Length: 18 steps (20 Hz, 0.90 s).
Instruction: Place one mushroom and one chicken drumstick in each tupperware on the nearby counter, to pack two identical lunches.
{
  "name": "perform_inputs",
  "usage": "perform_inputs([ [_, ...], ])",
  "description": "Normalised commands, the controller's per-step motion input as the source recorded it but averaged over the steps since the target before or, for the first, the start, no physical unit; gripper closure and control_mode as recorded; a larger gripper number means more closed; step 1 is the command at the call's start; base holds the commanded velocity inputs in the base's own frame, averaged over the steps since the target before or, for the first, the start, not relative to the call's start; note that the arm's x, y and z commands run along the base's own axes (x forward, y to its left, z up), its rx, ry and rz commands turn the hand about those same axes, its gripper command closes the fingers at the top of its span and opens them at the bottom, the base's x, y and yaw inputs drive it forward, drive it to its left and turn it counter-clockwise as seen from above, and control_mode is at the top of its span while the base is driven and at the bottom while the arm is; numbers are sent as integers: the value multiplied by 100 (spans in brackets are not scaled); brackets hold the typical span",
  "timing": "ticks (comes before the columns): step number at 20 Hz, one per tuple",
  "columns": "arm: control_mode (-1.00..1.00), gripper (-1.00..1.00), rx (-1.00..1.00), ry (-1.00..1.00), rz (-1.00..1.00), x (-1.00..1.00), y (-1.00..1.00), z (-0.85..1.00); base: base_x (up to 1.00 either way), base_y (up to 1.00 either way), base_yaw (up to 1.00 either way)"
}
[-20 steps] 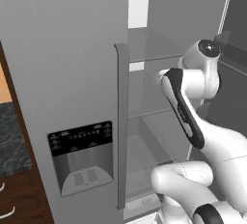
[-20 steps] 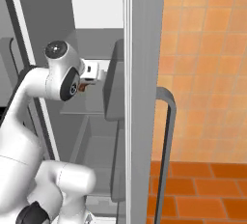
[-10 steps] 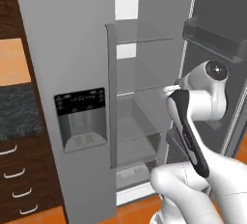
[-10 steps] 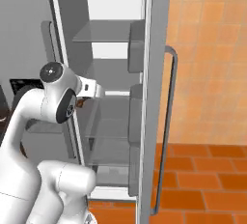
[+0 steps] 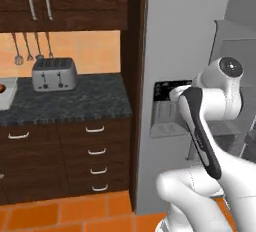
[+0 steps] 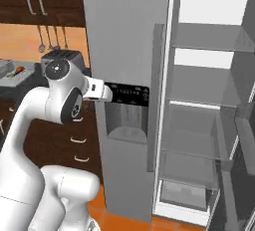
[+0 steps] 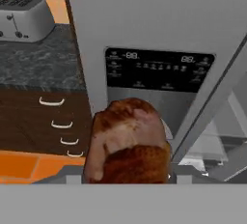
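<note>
A reddish-brown chicken drumstick sits clamped in the gripper, its fingers closed on it, held up in front of the grey fridge door's dispenser panel. To the left runs the marbled counter with a silver toaster above dark drawers.

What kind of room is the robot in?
A kitchen. There is a big grey fridge with its right door open and bare shelves inside, a silver toaster on a dark stone counter, and wooden drawers underneath.
</note>
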Motion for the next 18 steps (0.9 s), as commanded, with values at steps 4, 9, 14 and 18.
perform_inputs([
  [4,100,100,0,0,0,0,0,0,17,100,51],
  [9,100,100,0,0,0,0,0,0,63,100,46],
  [14,100,100,0,0,0,0,0,0,92,100,21],
  [18,100,100,0,0,0,0,0,0,99,100,-14],
])
